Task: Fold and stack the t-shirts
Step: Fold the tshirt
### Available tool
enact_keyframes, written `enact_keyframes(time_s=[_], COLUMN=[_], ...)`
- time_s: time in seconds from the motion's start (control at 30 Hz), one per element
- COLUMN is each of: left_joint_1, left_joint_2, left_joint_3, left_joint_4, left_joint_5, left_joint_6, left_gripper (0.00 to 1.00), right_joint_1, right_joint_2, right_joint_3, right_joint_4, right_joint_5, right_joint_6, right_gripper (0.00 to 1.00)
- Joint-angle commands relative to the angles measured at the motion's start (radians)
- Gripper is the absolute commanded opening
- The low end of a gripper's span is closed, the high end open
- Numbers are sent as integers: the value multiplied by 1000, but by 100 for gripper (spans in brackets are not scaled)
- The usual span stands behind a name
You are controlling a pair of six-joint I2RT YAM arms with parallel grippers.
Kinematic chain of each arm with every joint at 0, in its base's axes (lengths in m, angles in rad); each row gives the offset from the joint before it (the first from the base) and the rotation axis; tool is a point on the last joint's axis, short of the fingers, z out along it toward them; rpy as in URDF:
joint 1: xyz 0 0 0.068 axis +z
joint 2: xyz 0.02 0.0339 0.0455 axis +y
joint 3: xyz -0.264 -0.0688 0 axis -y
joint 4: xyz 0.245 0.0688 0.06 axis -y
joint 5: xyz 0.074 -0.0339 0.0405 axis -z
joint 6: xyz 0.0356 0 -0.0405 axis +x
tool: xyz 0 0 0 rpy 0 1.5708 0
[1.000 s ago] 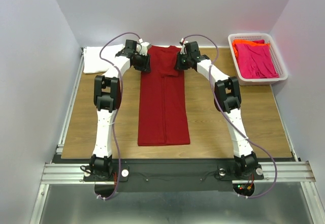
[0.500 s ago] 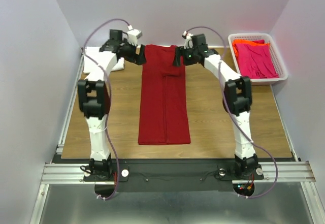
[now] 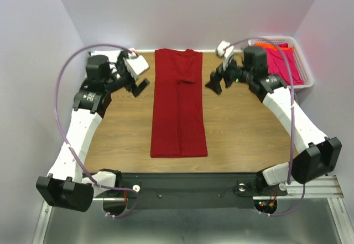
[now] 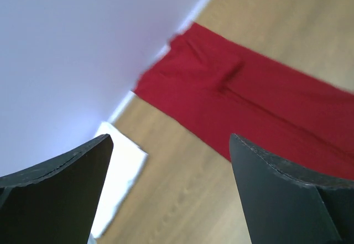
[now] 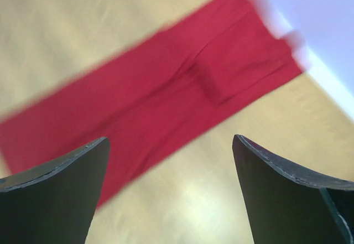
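Your left tool (image 3: pixel 139 87) and right tool (image 3: pixel 213 83) gape empty; pinch the dark red t-shirt (image 3: pixel 178 108) by both near corners evenly, then fold away from you.

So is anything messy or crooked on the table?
Nothing much. The dark red t-shirt lies straight down the middle of the table, folded into a long strip. The only untidy bit is the pink cloth and orange cloth, bunched up unfolded in the basket.
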State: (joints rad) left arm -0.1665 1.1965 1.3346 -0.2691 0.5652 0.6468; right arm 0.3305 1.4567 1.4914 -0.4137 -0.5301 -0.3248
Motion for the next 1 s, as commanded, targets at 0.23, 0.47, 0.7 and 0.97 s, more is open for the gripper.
enact_keyframes(time_s=[0.23,0.47,0.7,0.97], left_joint_1=[-120,-324,-444,-464], left_joint_2=[-216,-302,-307,-216], left_joint_3=[-539,-748,-842,-850], left_joint_4=[-403,-320,-220,-162], left_joint_5=[150,76,-21,-60], left_joint_6=[534,594,560,574], left_gripper=[89,68,54,52], right_joint_1=[234,444,558,619], right_joint_2=[-236,-217,-190,-148], right_joint_3=[-597,-738,-799,-864], right_joint_4=[-188,-113,41,121], right_joint_5=[-15,88,159,194], right_joint_6=[-373,-441,-447,-470], right_gripper=[89,66,50,45])
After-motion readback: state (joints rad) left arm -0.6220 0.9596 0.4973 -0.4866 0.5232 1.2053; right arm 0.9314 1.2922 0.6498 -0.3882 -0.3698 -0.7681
